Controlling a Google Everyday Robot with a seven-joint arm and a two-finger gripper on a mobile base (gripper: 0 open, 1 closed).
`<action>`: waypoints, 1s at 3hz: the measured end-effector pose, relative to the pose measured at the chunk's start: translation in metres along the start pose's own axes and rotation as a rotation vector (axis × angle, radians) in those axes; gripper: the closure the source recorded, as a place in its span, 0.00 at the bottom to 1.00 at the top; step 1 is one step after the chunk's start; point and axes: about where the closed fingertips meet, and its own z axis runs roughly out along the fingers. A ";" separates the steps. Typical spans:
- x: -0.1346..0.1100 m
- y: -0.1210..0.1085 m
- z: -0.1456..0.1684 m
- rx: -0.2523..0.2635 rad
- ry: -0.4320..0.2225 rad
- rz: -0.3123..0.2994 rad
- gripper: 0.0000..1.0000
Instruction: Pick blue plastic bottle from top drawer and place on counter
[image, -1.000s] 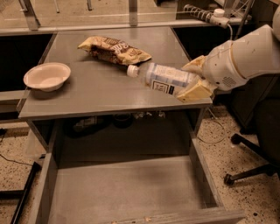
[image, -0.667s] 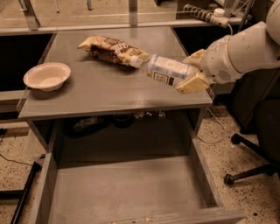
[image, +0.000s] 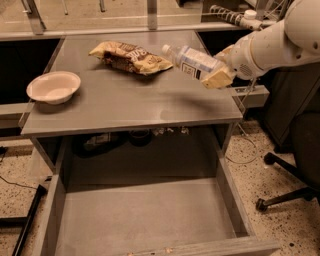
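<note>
The blue plastic bottle, clear with a pale blue-and-white label and white cap, is held on its side in the air above the right part of the counter, cap pointing left towards the snack bag. My gripper comes in from the right on a white arm and is shut on the bottle's base end. The top drawer is pulled open below the counter and a few things lie at the back of its grey floor.
A yellow-and-brown snack bag lies at the back middle of the counter. A white bowl sits at the counter's left edge. An office chair base stands on the floor to the right.
My gripper has moved the bottle back over the counter, with the cap end now nearer the snack bag.
</note>
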 end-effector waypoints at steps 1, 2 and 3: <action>0.012 -0.006 0.026 -0.062 0.004 0.105 1.00; 0.015 -0.001 0.050 -0.150 -0.025 0.159 1.00; 0.015 0.001 0.062 -0.202 -0.054 0.189 1.00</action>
